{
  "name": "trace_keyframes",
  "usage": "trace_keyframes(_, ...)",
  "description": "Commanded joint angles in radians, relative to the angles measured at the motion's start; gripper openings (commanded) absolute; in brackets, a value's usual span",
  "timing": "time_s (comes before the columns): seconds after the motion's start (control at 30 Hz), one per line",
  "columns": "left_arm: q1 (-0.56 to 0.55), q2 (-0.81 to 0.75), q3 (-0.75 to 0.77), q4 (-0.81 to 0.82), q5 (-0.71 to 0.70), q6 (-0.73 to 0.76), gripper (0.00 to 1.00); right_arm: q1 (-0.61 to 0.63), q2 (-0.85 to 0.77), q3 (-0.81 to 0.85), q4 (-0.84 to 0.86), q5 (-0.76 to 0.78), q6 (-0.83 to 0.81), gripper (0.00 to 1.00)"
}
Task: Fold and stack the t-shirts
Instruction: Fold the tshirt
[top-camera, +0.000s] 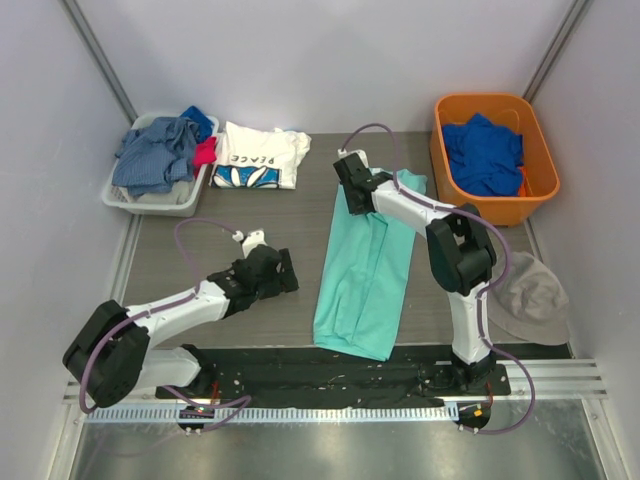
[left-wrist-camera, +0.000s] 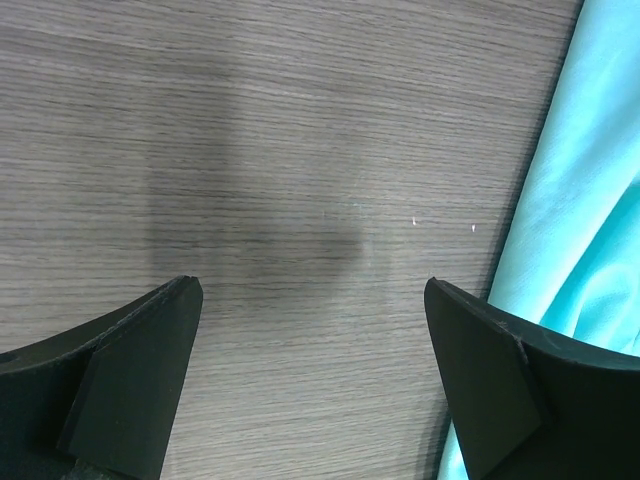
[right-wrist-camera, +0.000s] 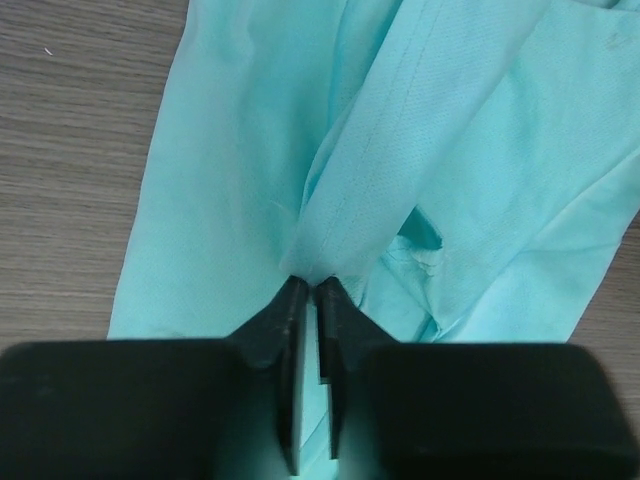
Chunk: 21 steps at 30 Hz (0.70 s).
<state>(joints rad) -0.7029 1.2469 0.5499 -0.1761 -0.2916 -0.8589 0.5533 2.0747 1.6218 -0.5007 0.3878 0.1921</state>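
Observation:
The mint-teal t-shirt (top-camera: 365, 265) lies lengthwise in the middle of the table, folded into a long strip. My right gripper (top-camera: 352, 178) is at its far end, shut on a fold of the teal cloth (right-wrist-camera: 380, 170), which stretches away from the jaws. My left gripper (top-camera: 283, 270) is open and empty, low over bare table just left of the teal shirt's edge (left-wrist-camera: 585, 200). The white "PEACE" t-shirt (top-camera: 260, 157) lies folded at the back left of the table.
A grey basket (top-camera: 122, 197) with grey-blue clothes stands at the back left. An orange tub (top-camera: 540, 160) holding a royal blue garment stands at the back right. A grey cloth (top-camera: 530, 295) lies at the right edge.

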Motion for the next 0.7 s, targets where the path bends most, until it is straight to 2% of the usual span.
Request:
trace_keyframes(0.0,-0.003,-0.023,-0.010,-0.002,-0.014,-0.011,1.00,-0.001,-0.031,-0.002,0.027,0.011,0.023,0.24)
trace_keyframes(0.07,-0.003,-0.023,-0.010,-0.003,-0.014,-0.011,1.00,0.000,-0.022,0.001,0.028,0.008,0.024,0.28)
trace_keyframes(0.43,-0.003,-0.009,-0.005,-0.002,-0.021,-0.006,1.00,-0.006,0.036,0.076,0.024,-0.010,0.015,0.34)
trace_keyframes(0.67,-0.003,0.005,0.002,-0.002,-0.023,-0.002,1.00,-0.007,0.067,0.118,0.013,-0.023,0.012,0.42)
